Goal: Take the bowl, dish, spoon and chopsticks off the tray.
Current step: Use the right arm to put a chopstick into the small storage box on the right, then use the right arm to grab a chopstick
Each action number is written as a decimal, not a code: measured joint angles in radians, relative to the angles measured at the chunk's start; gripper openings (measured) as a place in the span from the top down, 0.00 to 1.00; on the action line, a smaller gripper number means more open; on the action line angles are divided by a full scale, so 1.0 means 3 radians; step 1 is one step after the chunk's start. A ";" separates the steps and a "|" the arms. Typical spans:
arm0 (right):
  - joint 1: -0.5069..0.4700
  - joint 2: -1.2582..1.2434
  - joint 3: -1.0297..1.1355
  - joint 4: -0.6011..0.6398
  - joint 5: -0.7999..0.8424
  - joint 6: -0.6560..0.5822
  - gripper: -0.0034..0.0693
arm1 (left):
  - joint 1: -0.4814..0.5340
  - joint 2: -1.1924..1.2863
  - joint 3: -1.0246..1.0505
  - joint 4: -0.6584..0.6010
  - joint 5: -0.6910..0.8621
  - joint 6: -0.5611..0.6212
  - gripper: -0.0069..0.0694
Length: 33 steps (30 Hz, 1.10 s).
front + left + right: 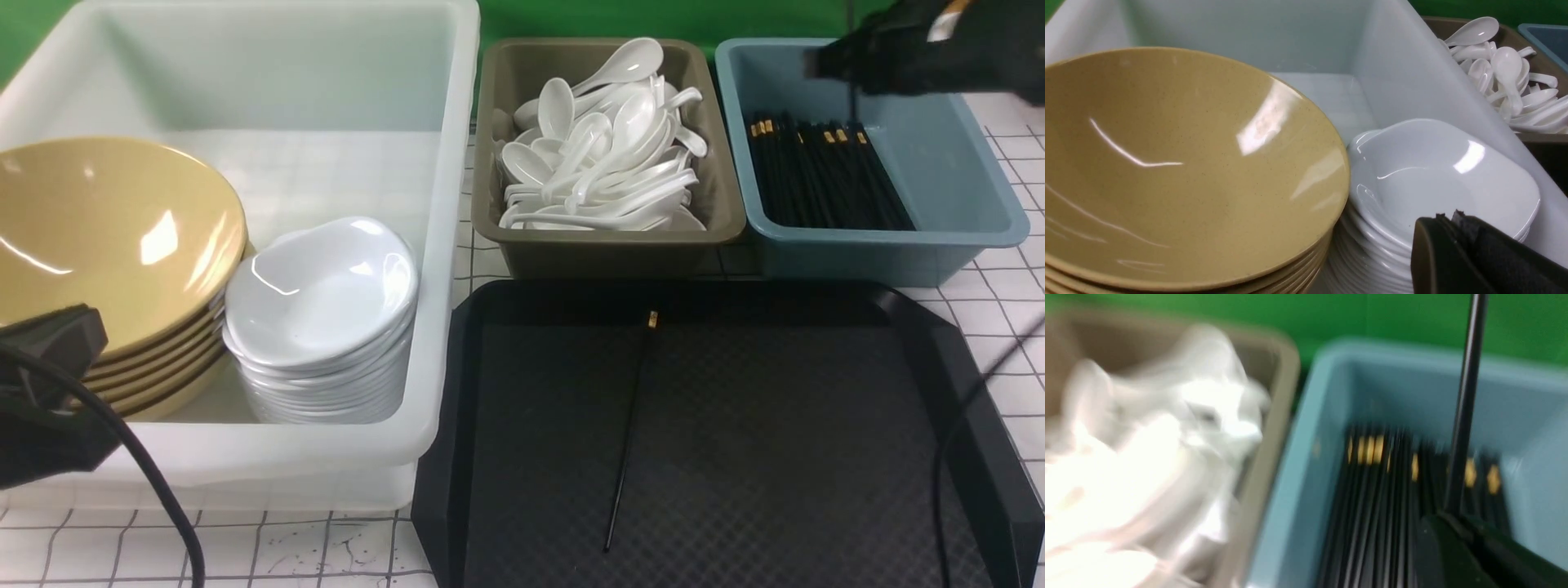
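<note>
The black tray (775,425) holds one black chopstick (630,425) with its gold band toward the far rim. My right gripper (849,65) hovers over the blue-grey tub (939,155), shut on a second chopstick (850,102) that hangs upright; it also shows in the right wrist view (1466,408) rising from the shut gripper (1449,516). My left gripper (1447,216) is shut and empty, high at the near side of the white tub, by the stacked yellow bowls (98,237) and white dishes (322,294). No bowl, dish or spoon lies on the tray.
The big translucent white tub (441,204) stands at left. A brown tub (522,82) full of white spoons (604,147) is behind the tray. The blue-grey tub holds several black chopsticks (824,175). A cable crosses the tray's right side.
</note>
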 joint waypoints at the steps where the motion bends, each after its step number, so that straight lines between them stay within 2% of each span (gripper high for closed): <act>1: -0.0007 0.0109 -0.0124 0.0000 0.0156 0.0011 0.85 | 0.0000 0.0000 0.0006 -0.0016 -0.0013 0.0000 0.92; 2: -0.0012 0.0213 -0.0251 0.0000 0.0319 0.0020 0.83 | 0.0000 0.0000 0.0010 -0.0025 -0.0024 0.0000 0.92; 4: -0.0032 0.0616 -0.0844 0.0000 0.1199 0.0048 0.70 | 0.0000 0.0000 0.0013 -0.0069 -0.0069 0.0000 0.92; 6: -0.0032 0.0723 -0.1105 0.0004 0.1570 0.0060 0.63 | 0.0000 0.0000 0.0013 -0.0076 -0.0076 0.0000 0.92; 7: -0.0028 0.0764 -0.1242 0.0028 0.1867 0.0043 0.56 | 0.0000 0.0000 0.0013 -0.0076 -0.0077 0.0000 0.92; 10: 0.0040 0.0616 -0.1371 0.0242 0.2219 -0.0102 0.41 | 0.0000 0.0000 0.0013 -0.0084 -0.0086 0.0004 0.92; 12: 0.0157 0.0378 -0.1264 0.0472 0.2307 -0.0199 0.36 | 0.0000 0.0000 0.0013 -0.0084 -0.0089 0.0027 0.92; 14: 0.0248 0.0239 -0.1145 0.0606 0.2345 -0.0252 0.35 | 0.0000 0.0000 0.0013 -0.0084 -0.0089 0.0043 0.92; 15: 0.0438 0.0024 -0.0850 0.0787 0.2378 -0.0329 0.33 | 0.0000 0.0000 0.0013 -0.0084 -0.0089 0.0058 0.92; 18: 0.0872 -0.0216 -0.0107 0.0947 0.2248 -0.0392 0.33 | 0.0000 0.0000 0.0013 -0.0084 -0.0086 0.0088 0.92; 20: 0.1177 -0.0220 0.0478 0.1001 0.1925 -0.0375 0.33 | 0.0000 0.0000 0.0013 -0.0074 -0.0082 0.0143 0.92; 21: 0.1228 -0.0209 0.0525 0.1001 0.1886 -0.0367 0.33 | 0.0000 0.0000 0.0013 -0.0076 -0.0077 0.0149 0.92; 23: 0.1441 -0.0112 0.0909 0.0988 0.1383 -0.0142 0.33 | 0.0000 0.0000 0.0013 -0.0069 -0.0077 0.0182 0.92; 26: 0.1531 0.0010 0.0967 0.0865 0.1099 0.0210 0.33 | 0.0000 0.0000 0.0013 -0.0072 -0.0071 0.0223 0.92; 30: 0.1556 0.0103 0.0857 0.0731 0.1106 0.0326 0.36 | 0.0000 0.0000 0.0013 -0.0074 -0.0074 0.0223 0.92; 33: 0.1590 0.0151 0.0799 0.0594 0.1174 0.0325 0.44 | 0.0000 0.0000 0.0013 -0.0074 -0.0074 0.0226 0.92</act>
